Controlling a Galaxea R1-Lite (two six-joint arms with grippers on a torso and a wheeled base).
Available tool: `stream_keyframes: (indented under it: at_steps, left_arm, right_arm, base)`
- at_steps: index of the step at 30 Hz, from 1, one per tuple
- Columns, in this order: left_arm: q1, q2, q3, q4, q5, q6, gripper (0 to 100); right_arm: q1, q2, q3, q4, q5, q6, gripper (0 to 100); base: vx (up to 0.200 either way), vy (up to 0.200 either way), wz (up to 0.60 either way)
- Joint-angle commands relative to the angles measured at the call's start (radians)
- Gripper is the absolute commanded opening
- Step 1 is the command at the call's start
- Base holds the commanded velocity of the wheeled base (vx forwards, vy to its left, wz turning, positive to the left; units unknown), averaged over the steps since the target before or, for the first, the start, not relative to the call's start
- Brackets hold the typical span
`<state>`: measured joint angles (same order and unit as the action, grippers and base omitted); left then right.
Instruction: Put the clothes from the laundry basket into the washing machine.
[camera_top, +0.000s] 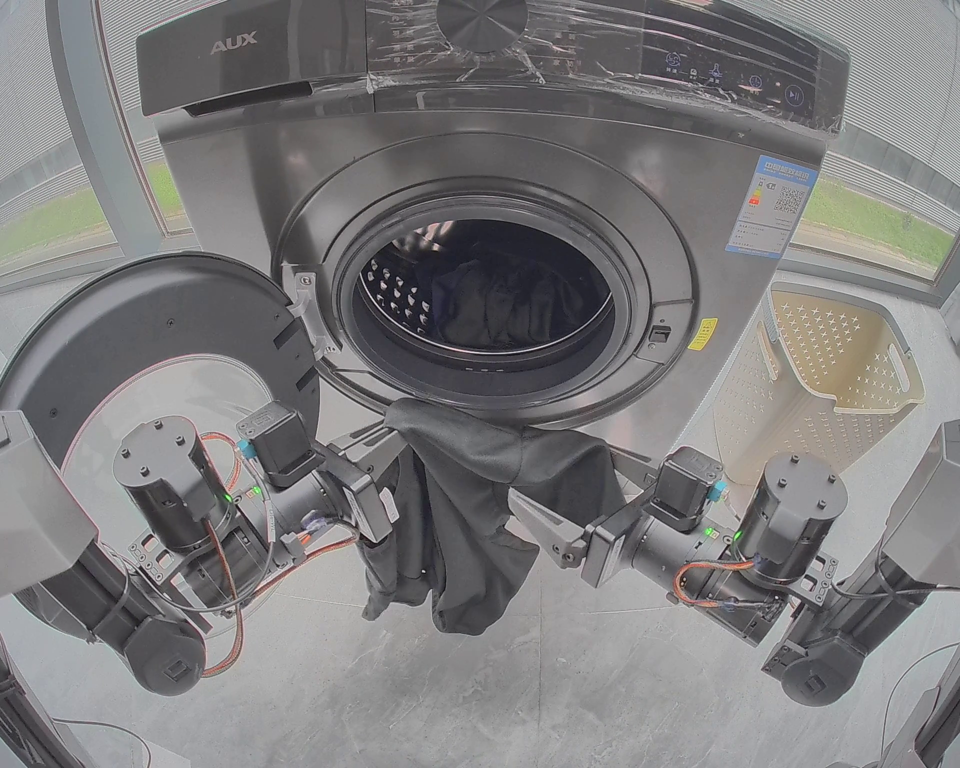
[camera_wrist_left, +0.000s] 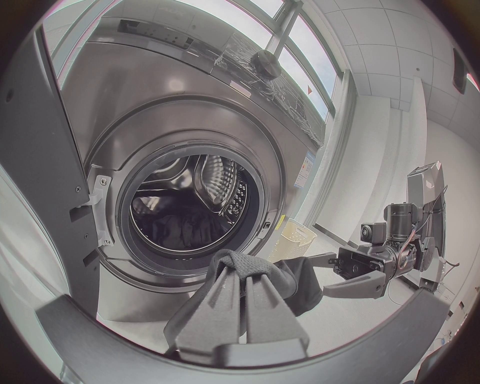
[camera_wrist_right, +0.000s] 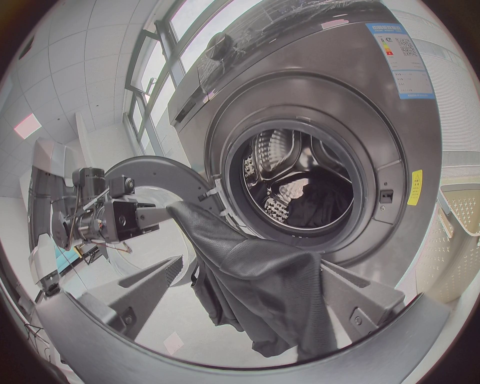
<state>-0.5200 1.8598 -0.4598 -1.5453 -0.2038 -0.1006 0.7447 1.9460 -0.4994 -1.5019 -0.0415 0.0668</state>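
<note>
My left gripper (camera_wrist_left: 243, 272) pinches the black cloth (camera_top: 470, 540) tight. My right gripper (camera_wrist_right: 250, 265) is wide open, and the cloth hangs over one finger.

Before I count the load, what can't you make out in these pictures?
Clothes in the drum: head view, one dark heap, pieces can't be told apart.
Laundry basket floor: head view, hidden behind its own wall.
Tips of the left gripper: left wrist view, wrapped in the black garment.
</note>
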Motion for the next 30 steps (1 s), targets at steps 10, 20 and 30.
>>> stream_keyframes:
  at_steps: [10,20,30]
  left_arm:
    - [-0.021,0.001,0.013,-0.001,-0.002,0.002,0]
    - [-0.020,-0.004,0.007,-0.001,-0.002,0.002,0]
    - [-0.020,-0.004,0.007,-0.001,-0.002,0.002,0]
  right_arm:
    - [-0.011,0.004,0.013,0.009,0.008,-0.001,100]
    - [-0.123,0.028,0.148,-0.017,0.037,-0.001,100]
    - [-0.108,0.028,0.120,-0.017,0.048,-0.009,100]
  base:
    - [0.000,0.000,0.00]
    - [0.000,0.000,0.00]
    - [0.000,0.000,0.00]
